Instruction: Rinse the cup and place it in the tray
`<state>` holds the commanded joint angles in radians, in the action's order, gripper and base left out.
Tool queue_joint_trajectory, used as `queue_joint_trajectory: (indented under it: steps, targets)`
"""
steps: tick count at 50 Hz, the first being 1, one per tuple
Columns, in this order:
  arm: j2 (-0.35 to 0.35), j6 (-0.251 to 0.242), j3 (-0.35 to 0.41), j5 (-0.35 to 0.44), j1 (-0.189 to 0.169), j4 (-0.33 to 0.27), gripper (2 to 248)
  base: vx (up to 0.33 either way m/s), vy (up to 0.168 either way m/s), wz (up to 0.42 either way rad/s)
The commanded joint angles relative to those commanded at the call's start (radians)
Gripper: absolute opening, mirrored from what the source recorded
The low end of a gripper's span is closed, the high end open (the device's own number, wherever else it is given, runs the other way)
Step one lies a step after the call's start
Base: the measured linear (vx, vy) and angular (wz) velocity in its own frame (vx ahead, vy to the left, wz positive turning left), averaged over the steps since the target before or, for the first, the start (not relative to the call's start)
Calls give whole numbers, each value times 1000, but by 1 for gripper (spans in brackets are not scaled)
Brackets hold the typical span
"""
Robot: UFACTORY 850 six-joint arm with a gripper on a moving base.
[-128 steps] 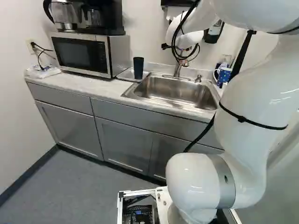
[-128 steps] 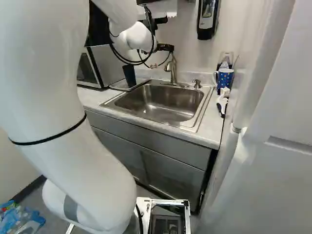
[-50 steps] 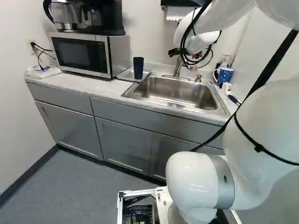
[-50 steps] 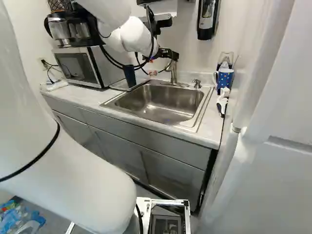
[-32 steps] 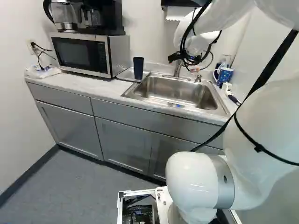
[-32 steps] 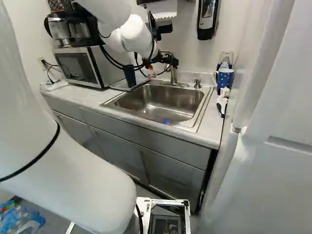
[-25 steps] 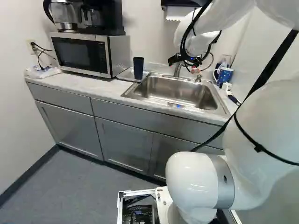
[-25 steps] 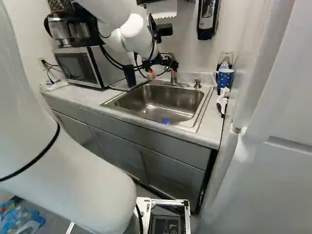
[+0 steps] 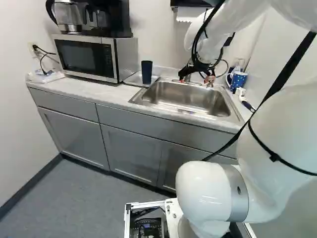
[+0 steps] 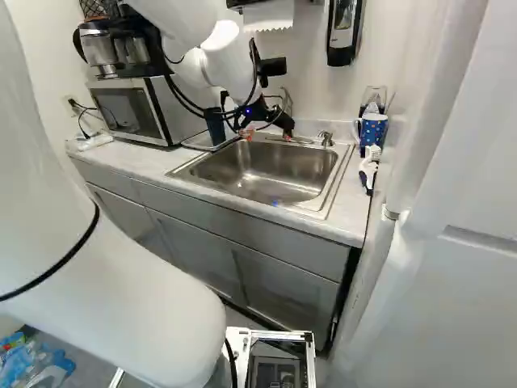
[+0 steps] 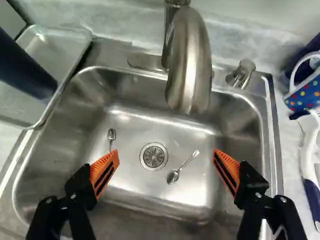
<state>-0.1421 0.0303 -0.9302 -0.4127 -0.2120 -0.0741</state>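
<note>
While our gripper [image 10: 268, 137] hangs over the back of the sink [image 10: 310, 207], its fingers [image 11: 106, 171] stand spread wide open. The task's cup [image 9: 146, 72], dark and tall, stands upright in the tray [image 11: 71, 62], toward the tray's edge nearest the sink. We find that tray on the bench [image 9: 84, 89] near the back edge, just beside the sink and between it and the microwave [image 9: 86, 58].

In the wrist view, our gripper [image 11: 165, 154] has the faucet [image 11: 187, 75] ahead of it, and the drain [image 11: 153, 156] shows between the fingers, down in the basin. Two small spoons lie on the basin floor: one spoon [image 11: 111, 135] on the drain's side toward the tray, the other spoon [image 11: 173, 176] on the side toward the mug.

On the bench, near the back corner at the right of the right base view, we see a blue dotted mug [image 10: 371, 132] with a clear container [image 10: 374, 95] behind it. Next to the mug, toward the bench's front edge, lies what seems to be a brush [image 10: 368, 168], white and dark. A coffee maker [image 9: 110, 20] sits on top of the microwave, and a soap dispenser [image 10: 342, 34] hangs on the wall above the sink.
</note>
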Motion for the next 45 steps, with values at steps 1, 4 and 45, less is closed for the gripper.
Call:
queue_joint_trajectory:
  steps: [1,4,45]
  targets:
    - [0,0,0,-5,0,2,247,0,0,0]
    - [0,0,0,-20,0,10,247,0,0,0]
    - [0,0,0,-42,0,27,247,0,0,0]
